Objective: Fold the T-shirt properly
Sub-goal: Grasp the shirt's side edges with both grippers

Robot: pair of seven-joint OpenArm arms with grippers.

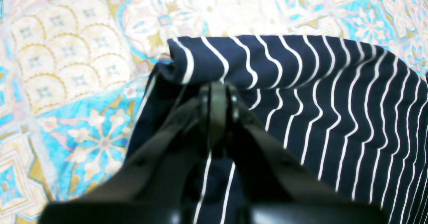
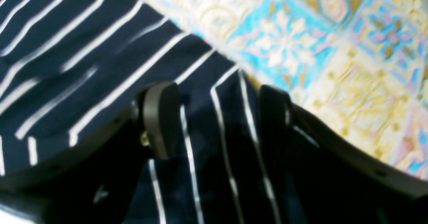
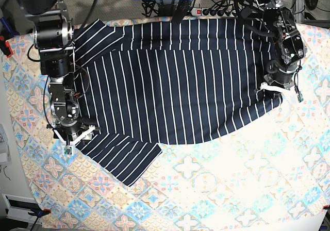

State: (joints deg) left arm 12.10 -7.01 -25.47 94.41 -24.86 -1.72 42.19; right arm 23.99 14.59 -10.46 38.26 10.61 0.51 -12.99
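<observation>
The dark navy T-shirt [image 3: 175, 86] with thin white pinstripes lies spread across the far half of the table, one sleeve [image 3: 124, 159] pointing toward the front left. My left gripper [image 1: 218, 90] is shut on a bunched fold at the T-shirt's edge [image 1: 207, 60]; in the base view it sits at the shirt's right side [image 3: 276, 89]. My right gripper [image 2: 217, 117] stands open over the T-shirt [image 2: 83, 50] near its border, striped fabric lying between the two fingers [image 2: 160, 117]. In the base view that gripper is at the shirt's left side [image 3: 75, 133], by the sleeve.
A pastel blue, pink and cream tile-patterned cloth [image 3: 216, 190] covers the table under the shirt. A cable and a white device show at the left edge. The two arms' bases stand at the far left [image 3: 51, 35] and the far right [image 3: 283, 25].
</observation>
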